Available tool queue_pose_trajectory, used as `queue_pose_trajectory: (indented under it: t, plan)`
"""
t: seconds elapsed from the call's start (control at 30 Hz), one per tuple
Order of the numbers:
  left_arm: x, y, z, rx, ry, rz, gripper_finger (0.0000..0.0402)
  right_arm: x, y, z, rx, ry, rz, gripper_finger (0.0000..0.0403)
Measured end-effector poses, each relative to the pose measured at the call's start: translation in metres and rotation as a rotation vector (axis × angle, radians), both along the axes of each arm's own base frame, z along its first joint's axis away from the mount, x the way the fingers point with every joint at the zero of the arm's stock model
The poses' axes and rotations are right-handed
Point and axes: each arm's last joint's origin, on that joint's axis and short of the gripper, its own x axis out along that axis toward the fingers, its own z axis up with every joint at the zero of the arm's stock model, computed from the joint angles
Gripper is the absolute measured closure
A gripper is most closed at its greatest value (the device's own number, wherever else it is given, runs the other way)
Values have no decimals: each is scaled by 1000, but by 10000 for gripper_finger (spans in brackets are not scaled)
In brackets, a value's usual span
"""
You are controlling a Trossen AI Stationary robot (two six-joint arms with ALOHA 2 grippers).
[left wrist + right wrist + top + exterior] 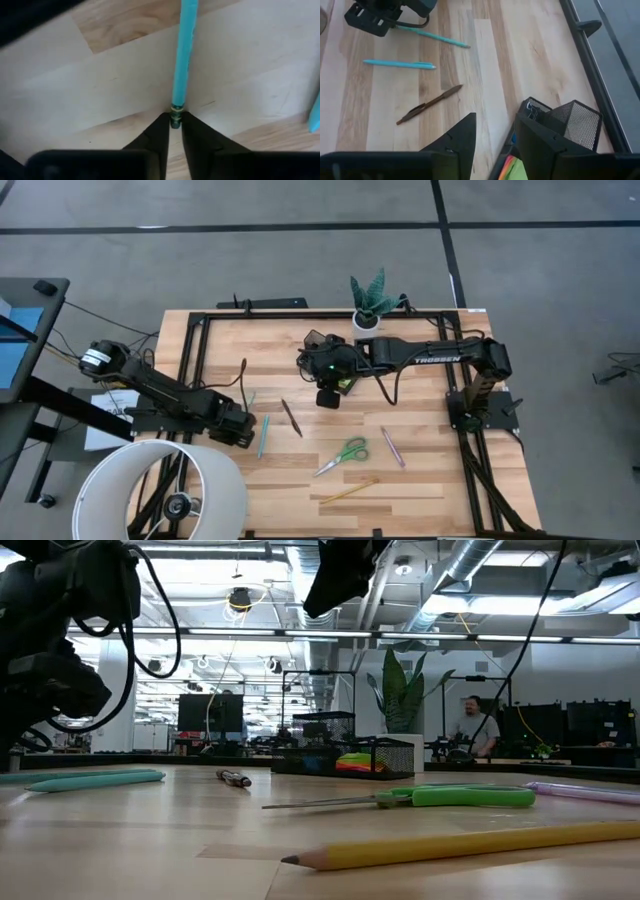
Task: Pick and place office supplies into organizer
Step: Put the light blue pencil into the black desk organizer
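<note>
Our left hand (170,131) has pinched shut on the end of a teal pencil (182,55) lying on the table (420,480), ready to lift. Our right hand (495,132) waits open above the organizer (575,122).

Even, bright overhead lighting. Ceiling strip lights glare in the low view, silhouetting both arms. Shadows on the pale wooden counter (420,480) are soft. The yellow wooden pencil (470,843) nearest the lens blurs. Left wrist view is soft throughout.
</note>
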Motion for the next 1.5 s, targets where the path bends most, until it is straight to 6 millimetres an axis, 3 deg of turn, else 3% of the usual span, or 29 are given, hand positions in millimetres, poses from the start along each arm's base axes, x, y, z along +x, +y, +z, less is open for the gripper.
queue_pose_trajectory:
  t: [0.07,0.27,0.37,0.6,0.83,1.03,1.17,1.33,1.5]
  plan:
    - [0,0,0,-3,-6,-18,389,0,0,0,0,0,0,276]
    - [6,-1,5,18,-59,-58,396,0,0,0,0,-1,0,276]
    - [16,1,16,157,-111,-92,399,-2,0,2,0,0,1,276]
    - [41,21,60,339,-169,-180,401,-27,-3,32,-1,-11,-10,276]
    - [64,66,107,464,-230,-302,400,-79,-3,85,39,-122,-53,276]
    - [69,107,155,622,-236,-380,400,-120,-3,120,111,-268,-115,276]
    - [69,126,187,686,-280,-439,400,-133,-2,130,135,-313,-128,276]
    - [74,130,224,710,-413,-515,400,-135,-3,131,135,-314,-129,276]
    - [92,132,232,703,-419,-592,400,-124,-3,121,130,-263,-131,276]
